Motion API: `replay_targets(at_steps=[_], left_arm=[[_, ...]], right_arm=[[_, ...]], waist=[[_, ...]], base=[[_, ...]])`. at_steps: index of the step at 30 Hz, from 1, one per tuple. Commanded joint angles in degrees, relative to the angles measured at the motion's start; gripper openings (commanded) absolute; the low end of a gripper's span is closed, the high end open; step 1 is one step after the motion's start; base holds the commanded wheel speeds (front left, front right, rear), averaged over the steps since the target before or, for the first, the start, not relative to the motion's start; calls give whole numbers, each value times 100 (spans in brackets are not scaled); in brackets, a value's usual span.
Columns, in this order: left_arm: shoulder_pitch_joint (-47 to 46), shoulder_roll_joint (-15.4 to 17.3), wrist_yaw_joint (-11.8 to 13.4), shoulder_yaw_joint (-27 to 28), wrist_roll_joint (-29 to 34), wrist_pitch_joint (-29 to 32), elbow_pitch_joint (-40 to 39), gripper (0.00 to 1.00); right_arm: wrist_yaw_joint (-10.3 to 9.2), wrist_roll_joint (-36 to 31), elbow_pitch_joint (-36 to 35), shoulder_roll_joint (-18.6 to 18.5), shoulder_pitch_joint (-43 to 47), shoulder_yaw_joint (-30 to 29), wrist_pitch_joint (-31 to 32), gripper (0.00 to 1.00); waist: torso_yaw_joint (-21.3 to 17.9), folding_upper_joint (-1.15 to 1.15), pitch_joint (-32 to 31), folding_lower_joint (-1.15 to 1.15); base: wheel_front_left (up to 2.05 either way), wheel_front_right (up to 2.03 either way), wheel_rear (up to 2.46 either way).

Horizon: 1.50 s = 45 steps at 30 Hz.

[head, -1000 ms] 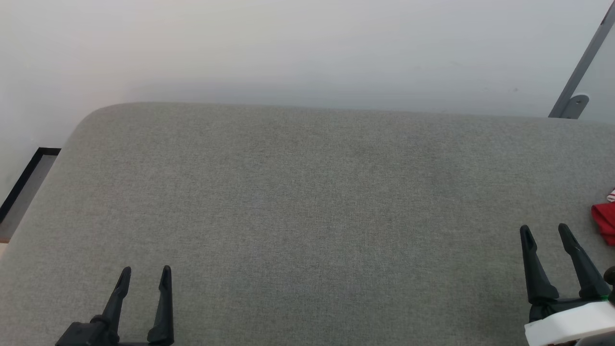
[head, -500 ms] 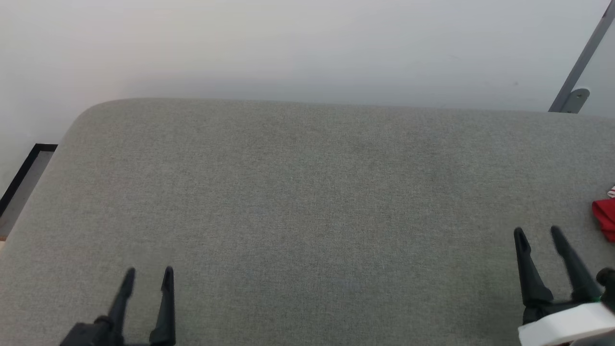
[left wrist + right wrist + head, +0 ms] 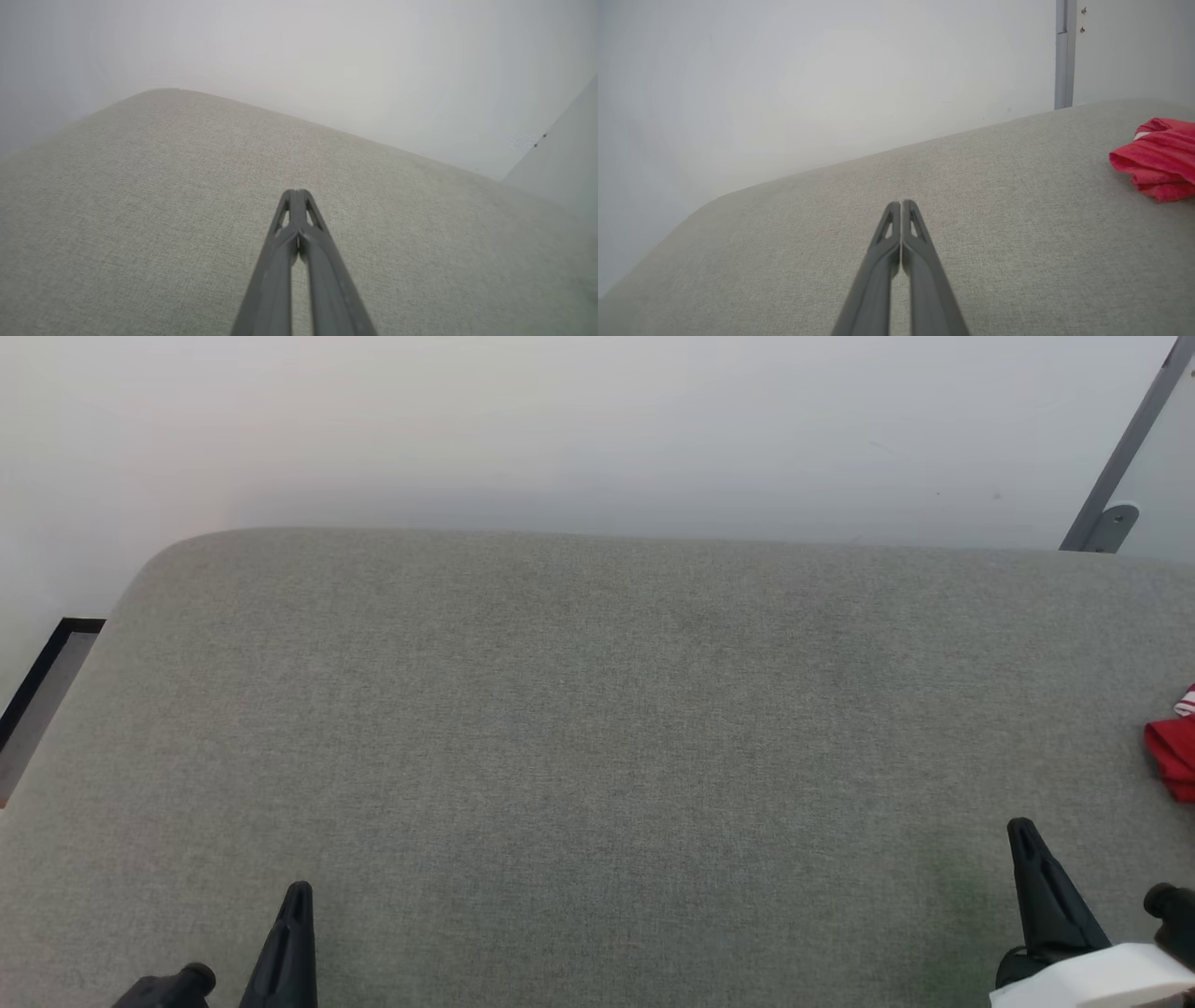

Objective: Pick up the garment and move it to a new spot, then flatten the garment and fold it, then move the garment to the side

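Note:
The garment [image 3: 1174, 761], bright red with a bit of white trim, lies bunched at the right edge of the head view on the grey padded surface [image 3: 597, 728]. In the right wrist view the garment [image 3: 1157, 158] sits to the right, well apart from the fingers. My right gripper [image 3: 1022, 831] [image 3: 901, 204] is shut with nothing in it, low at the right and to the garment's left. Over bare fabric at the lower left hangs my left gripper [image 3: 299, 893] [image 3: 295, 191], also shut and empty.
A pale wall [image 3: 597, 429] runs behind the surface. A grey metal post with a bracket [image 3: 1111, 476] stands at the back right. A dark-framed strip of floor [image 3: 42, 681] lies beyond the surface's rounded left corner.
Both grippers have gone from open to shut, with nothing caught between the fingers. Both have also dropped lower in the head view. The garment has stayed where it was.

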Motion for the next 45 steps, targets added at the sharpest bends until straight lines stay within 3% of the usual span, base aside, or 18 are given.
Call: replay_targets(at_steps=[1,20,45], left_arm=[[-166,50,5,16,-207,47,-60,0],[-543,43,-4,49,-2024,447,146,0],[-908,-4,-7,131,-3864,899,314,0]], right_arm=[[0,170,-55,-5,-176,-37,37,0],[0,1702,153,184,-451,-141,395,0],[0,3293,369,385,-738,-253,765,0]], waist=[[-4,0,0,0],[-95,0,4,0],[-215,0,10,0]], base=[[0,0,0],[0,0,0],[0,0,0]])
